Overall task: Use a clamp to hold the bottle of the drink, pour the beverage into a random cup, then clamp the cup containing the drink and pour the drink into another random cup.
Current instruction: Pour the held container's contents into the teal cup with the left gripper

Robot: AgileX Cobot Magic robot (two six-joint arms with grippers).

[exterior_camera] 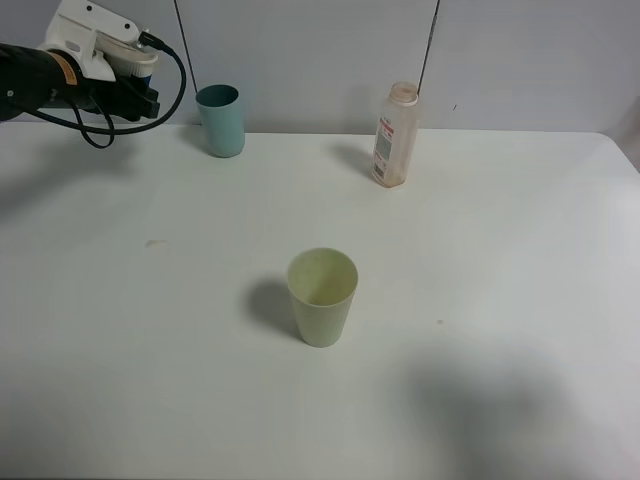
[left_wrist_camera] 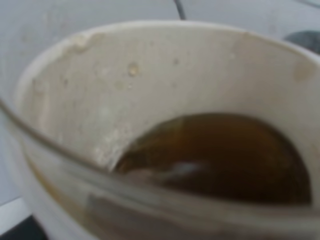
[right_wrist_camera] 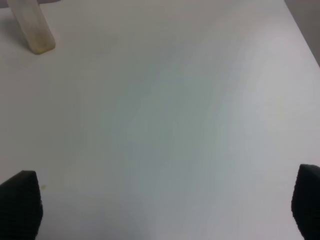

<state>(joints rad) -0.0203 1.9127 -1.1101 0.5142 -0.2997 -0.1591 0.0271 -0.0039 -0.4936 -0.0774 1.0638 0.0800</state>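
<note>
My left gripper [exterior_camera: 138, 92] is raised at the far left, next to a teal cup [exterior_camera: 221, 120] by the back wall. It is shut on a whitish cup [exterior_camera: 130, 57], which fills the left wrist view [left_wrist_camera: 100, 100], tilted, with brown drink [left_wrist_camera: 220, 155] pooled inside. The clear bottle [exterior_camera: 394, 136] stands upright at the back centre-right and looks nearly empty; it also shows in the right wrist view [right_wrist_camera: 32, 30]. A pale green cup [exterior_camera: 322, 296] stands upright mid-table. My right gripper [right_wrist_camera: 165, 210] is open and empty over bare table, out of the exterior view.
The white table [exterior_camera: 500, 260] stands against the back wall, with its right edge at the far right. Two dark cables [exterior_camera: 430, 40] hang down the back wall. A soft shadow [exterior_camera: 480, 400] lies on the front right of the table.
</note>
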